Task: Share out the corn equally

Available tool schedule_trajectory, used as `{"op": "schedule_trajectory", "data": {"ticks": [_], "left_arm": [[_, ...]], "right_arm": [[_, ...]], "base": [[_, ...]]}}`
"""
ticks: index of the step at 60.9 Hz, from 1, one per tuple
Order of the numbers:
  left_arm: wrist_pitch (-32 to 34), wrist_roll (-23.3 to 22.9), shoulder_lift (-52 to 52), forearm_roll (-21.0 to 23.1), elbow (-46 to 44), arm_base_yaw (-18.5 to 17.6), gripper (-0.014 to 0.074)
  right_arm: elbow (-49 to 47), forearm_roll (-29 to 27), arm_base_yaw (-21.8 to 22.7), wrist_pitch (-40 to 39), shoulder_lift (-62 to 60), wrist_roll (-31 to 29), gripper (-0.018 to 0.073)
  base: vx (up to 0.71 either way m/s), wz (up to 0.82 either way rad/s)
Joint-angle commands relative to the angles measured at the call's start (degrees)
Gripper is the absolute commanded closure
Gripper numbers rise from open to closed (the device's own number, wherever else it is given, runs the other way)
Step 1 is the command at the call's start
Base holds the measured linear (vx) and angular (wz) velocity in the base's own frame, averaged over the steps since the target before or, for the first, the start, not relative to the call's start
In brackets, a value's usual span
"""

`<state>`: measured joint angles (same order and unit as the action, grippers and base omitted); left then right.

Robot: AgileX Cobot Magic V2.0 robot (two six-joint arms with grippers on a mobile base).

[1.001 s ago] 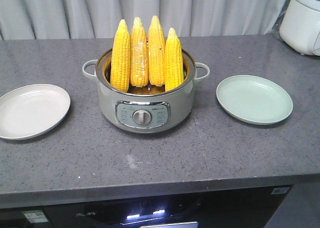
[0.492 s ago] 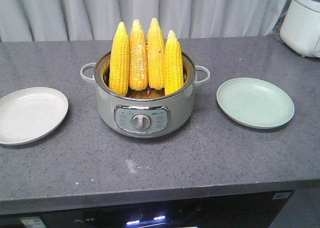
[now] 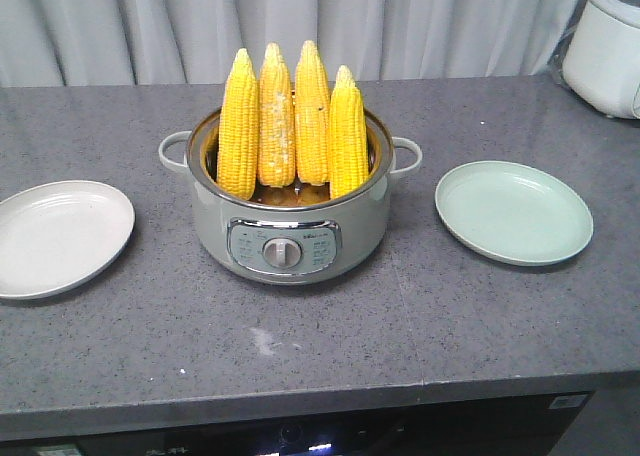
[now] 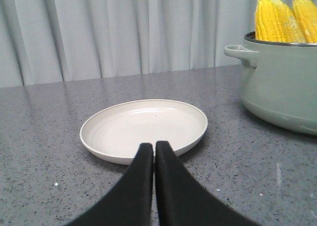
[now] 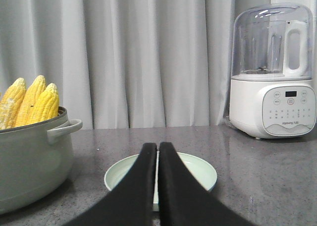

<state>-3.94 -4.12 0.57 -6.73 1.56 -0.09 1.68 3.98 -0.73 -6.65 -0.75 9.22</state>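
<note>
Whole scene sits slightly lower in view than before; corn (image 3: 293,116) unmoved, upright in the pot (image 3: 290,231) mid-way along the counter (image 3: 330,326). The left gripper (image 4: 154,151) and right gripper (image 5: 158,151) are pinched closed and empty, so distribution has not begun.

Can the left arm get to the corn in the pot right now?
Probably yes: the corn stands uncovered above the pot rim, nothing lies between, but the left end effector is shut.

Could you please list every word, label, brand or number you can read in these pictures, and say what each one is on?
Nothing reads clearly.
Cooker pot panel: tiny print around the dial, too small to read.
Blender panel: icons and one brand line, too blurred to read.
Sticker below the counter: illegible.
</note>
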Motion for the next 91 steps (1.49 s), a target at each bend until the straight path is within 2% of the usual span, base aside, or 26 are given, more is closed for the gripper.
{"op": "schedule_trajectory", "data": {"ticks": [1, 91], "left_arm": [[4.3, -0.5, 1.0, 0.1, 0.2, 0.0, 0.0603], [4.3, -0.5, 1.0, 0.1, 0.2, 0.0, 0.0603]], "right_arm": [[0.4, 0.7, 0.4, -4.0, -0.2, -0.3, 0.0561], [0.4, 0.7, 0.4, -3.9, -0.2, -0.3, 0.0561]], "base": [[0.03, 0.0], [0.01, 0.01]]}}
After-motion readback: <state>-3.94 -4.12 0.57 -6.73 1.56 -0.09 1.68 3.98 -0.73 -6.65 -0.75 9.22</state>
